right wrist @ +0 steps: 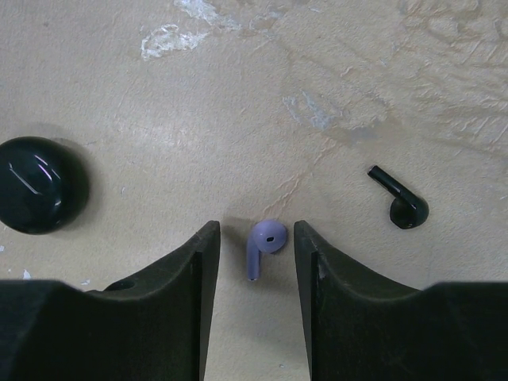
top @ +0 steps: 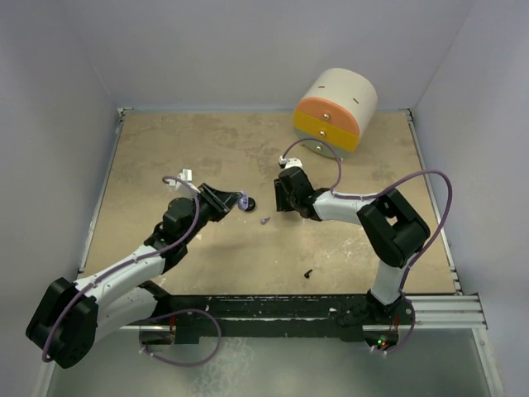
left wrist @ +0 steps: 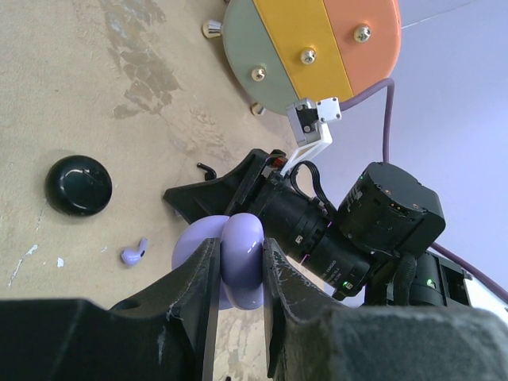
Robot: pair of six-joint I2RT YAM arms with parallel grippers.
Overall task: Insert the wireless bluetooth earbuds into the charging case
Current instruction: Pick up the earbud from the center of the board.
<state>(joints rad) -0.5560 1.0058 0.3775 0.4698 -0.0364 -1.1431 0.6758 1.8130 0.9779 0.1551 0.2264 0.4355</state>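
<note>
A cream cylindrical drum (top: 335,109) lies on its side at the upper right of the frame. Its round face is banded orange, yellow and grey-green and studded with small metal knobs. It rests on a scuffed tan tabletop (top: 207,149), enclosed by plain white walls (top: 50,99).

Lilac earbud (right wrist: 266,244) lying flat on counter (right wrist: 238,95), black earbud (right wrist: 401,202) lying apart from it, lilac charging case (left wrist: 238,266) pinched in left hand (left wrist: 240,248)

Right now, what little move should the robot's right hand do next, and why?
Probably close the right hand on the lilac earbud. It lies on the table between that hand's open fingers, with gaps on both sides, so it is not pinched yet. The left hand holds the lilac case.
</note>
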